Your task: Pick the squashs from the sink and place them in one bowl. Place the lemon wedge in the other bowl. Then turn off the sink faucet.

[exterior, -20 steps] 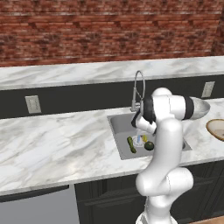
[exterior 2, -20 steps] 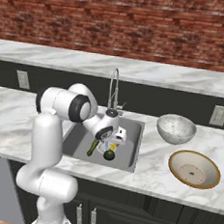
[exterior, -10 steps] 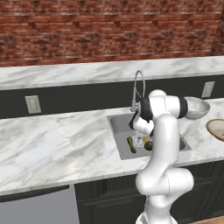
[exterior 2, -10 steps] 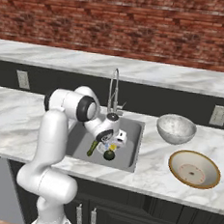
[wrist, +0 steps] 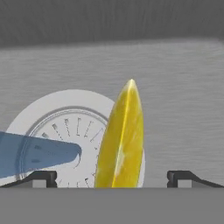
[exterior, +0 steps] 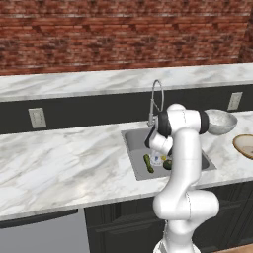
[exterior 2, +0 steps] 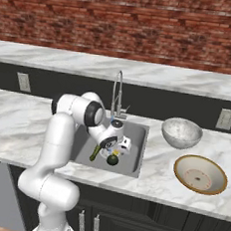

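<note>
Claw (wrist: 112,177) lowered further into the sink (exterior 2: 135,134), jaws wide apart, nothing held. Lemon wedge (wrist: 121,140) between the tips, beside the drain (wrist: 65,131). Squashes (exterior 2: 112,159) untouched; wedge grasp next.

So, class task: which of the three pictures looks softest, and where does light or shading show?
Hand view: softest, the bright yellow lemon wedge blurred at its edges, lit along its ridge. Left base view: the grey steel sink sits shaded. Right base view: the shallow tan bowl evenly lit.
</note>
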